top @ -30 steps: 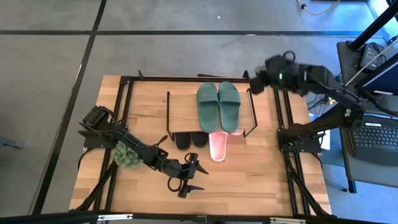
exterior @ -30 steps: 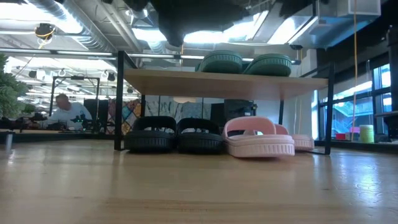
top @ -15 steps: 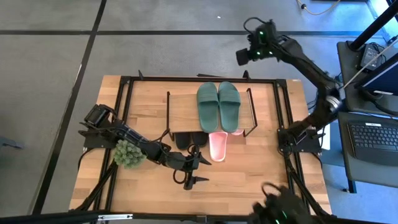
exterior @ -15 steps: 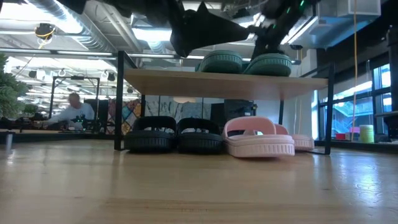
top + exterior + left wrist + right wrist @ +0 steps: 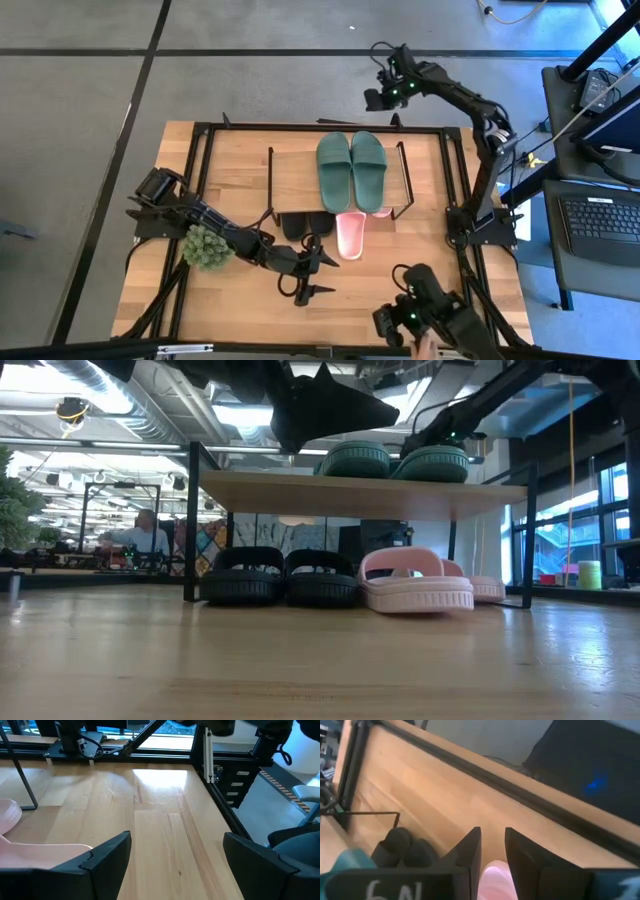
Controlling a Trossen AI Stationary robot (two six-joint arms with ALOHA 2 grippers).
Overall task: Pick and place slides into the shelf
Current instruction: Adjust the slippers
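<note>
The shelf (image 5: 295,175) stands mid-table. The dark green slides (image 5: 351,168) lie on its top board (image 5: 300,488). The black slides (image 5: 280,575) rest on their soles under it. One pink slide (image 5: 350,235) sticks out of the shelf's near side, and the other (image 5: 488,588) sits farther in. My left gripper (image 5: 328,273) hangs open above the table, near of the shelf, beside the outer pink slide (image 5: 30,855), touching nothing. My right gripper (image 5: 378,92) is raised beyond the table's far edge, its fingers (image 5: 475,845) nearly together and empty.
A small green plant (image 5: 205,245) stands on the table's left part, under my left arm. Black frame rails (image 5: 200,180) border the table. A dark device with a green light (image 5: 410,318) shows at the near edge, right of middle. Bare wood lies near of the shelf (image 5: 165,820).
My right arm has swung from over the table's far right corner toward the left, ending raised beyond the far edge behind the shelf. My left gripper has shifted slightly toward the shelf and stayed open. The dark device has come into view at the near edge. The slides have not moved.
</note>
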